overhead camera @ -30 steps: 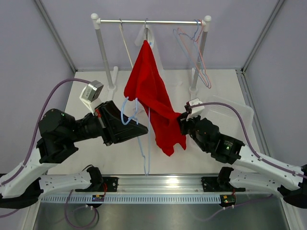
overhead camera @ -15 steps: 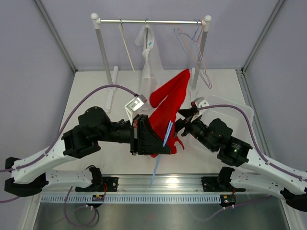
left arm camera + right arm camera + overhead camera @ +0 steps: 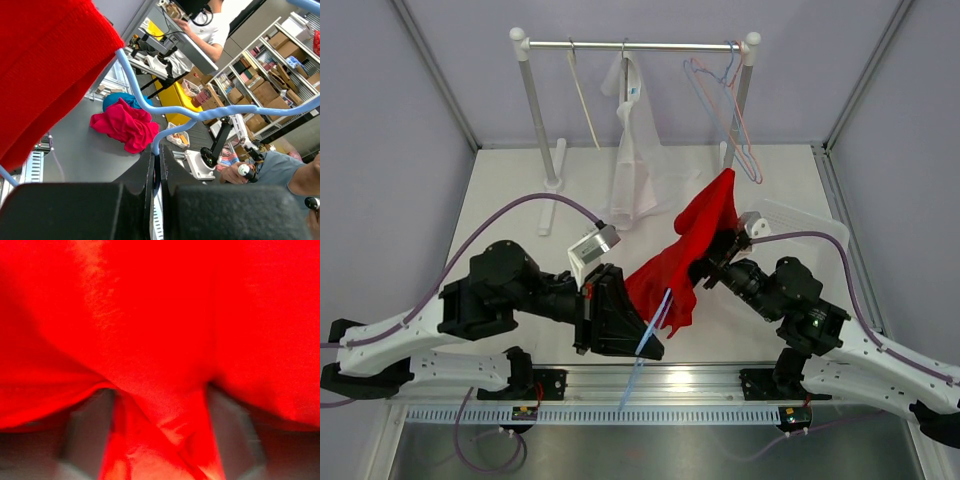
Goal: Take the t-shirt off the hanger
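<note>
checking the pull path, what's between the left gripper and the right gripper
In the top view the red t-shirt spans that stretch, lying between the right gripper's open jaws, with the blue hanger wire running along it to the left gripper.

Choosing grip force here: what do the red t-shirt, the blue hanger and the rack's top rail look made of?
The t-shirt: soft matte fabric, probably a knit; it drapes and creases, with a fuzzy surface up close. The hanger: thin smooth light-blue rod, plastic or coated wire; cannot tell which. The rail: bare metal tube, judging by its silvery shine.
</note>
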Available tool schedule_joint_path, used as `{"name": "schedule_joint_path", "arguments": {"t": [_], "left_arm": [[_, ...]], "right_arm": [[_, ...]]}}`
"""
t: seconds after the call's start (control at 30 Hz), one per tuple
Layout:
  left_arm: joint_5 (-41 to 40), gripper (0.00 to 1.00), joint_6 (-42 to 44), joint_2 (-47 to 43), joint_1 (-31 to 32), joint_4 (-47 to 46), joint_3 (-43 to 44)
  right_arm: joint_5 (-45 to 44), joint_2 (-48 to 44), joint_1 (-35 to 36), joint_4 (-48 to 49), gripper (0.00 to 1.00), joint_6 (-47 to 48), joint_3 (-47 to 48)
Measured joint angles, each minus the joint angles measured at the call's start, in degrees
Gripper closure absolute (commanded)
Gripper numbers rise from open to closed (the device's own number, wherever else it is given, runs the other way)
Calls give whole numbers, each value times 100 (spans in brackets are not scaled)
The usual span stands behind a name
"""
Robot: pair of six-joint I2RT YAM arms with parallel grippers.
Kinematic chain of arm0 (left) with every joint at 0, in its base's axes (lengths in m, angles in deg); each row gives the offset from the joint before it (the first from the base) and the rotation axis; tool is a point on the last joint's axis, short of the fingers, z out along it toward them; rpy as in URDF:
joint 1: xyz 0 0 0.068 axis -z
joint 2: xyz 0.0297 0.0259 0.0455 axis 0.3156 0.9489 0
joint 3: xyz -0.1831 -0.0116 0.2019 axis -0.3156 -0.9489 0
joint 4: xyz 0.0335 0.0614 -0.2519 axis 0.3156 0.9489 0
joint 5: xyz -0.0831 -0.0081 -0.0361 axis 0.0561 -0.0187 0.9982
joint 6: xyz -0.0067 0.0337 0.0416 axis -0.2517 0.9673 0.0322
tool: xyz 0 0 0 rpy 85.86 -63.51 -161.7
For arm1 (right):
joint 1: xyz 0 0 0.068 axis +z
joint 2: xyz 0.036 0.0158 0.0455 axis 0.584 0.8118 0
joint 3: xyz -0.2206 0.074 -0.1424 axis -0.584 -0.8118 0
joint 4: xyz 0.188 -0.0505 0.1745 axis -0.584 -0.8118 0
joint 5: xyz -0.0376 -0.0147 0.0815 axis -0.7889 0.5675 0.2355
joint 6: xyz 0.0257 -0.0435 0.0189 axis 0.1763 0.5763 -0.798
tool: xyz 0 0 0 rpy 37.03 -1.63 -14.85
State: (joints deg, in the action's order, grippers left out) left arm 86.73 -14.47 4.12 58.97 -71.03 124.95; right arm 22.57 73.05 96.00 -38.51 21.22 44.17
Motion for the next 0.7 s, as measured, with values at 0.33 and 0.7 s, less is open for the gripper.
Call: {"name": "schedule_joint_path", "arguments": {"t": [0.33, 0.7], "left_arm": [[-387, 100, 44, -1060, 33, -15, -717], [-1054, 100, 284, -1934, 39, 603, -1449]], "right_arm": [[96, -149, -48, 476, 100, -72, -2], [-1504, 326, -92, -507, 100, 518, 1611]]}}
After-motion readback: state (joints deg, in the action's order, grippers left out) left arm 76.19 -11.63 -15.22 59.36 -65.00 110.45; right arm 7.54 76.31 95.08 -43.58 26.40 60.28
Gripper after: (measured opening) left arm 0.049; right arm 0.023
